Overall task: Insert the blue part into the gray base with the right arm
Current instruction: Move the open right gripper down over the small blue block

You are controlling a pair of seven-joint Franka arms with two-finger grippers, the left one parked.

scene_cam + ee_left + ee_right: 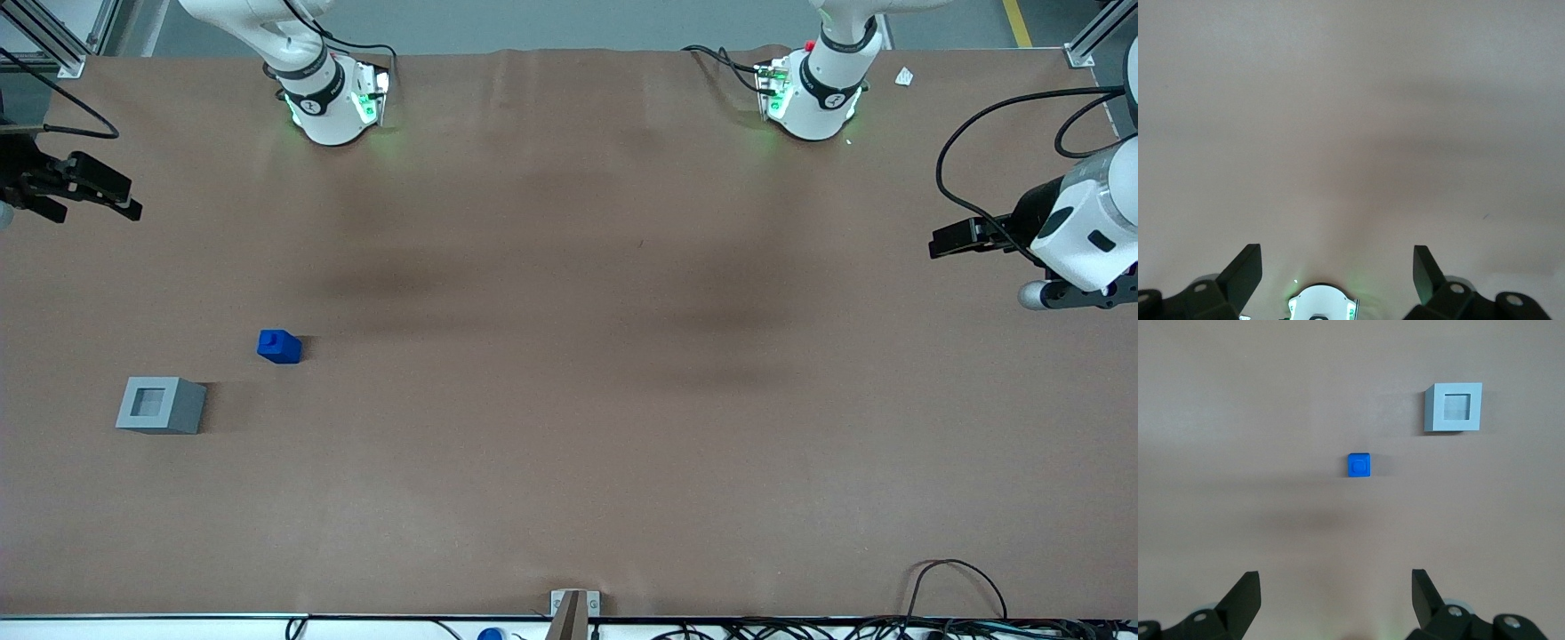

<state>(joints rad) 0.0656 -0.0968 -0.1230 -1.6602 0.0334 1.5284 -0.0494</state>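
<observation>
The gripper (1331, 600) of the right arm (53, 182) holds nothing. Its 2 fingers (1245, 593) stand wide apart, with bare table showing between them. In the front view the gripper sits at the working arm's end of the table, raised above the surface and well apart from both task parts.

The blue part (279, 346) stands upright on the table (569, 400), stud uppermost, untouched. The gray base (161, 404) rests near it, nearer to the front camera and closer to the working arm's end. Its square recess faces up and is empty. The 2 parts do not touch; a strip of bare table separates them. In the right wrist view both lie ahead of the open fingers, the blue part (1359, 465) closer to the gripper than the gray base (1453, 407).

Step in hand: approach, before any grasp. Insertion has not begun.

Next move, as judged: bring the gripper over the blue part, lower it with 1 finger on each side face, then close. The part is small, so centering matters. A grip on the body should leave the part free to seat squarely.

Nothing stands between the gripper and the blue part, or between the blue part and the gray base. Cables (956, 582) lie along the table edge nearest the front camera, well apart from the work.
</observation>
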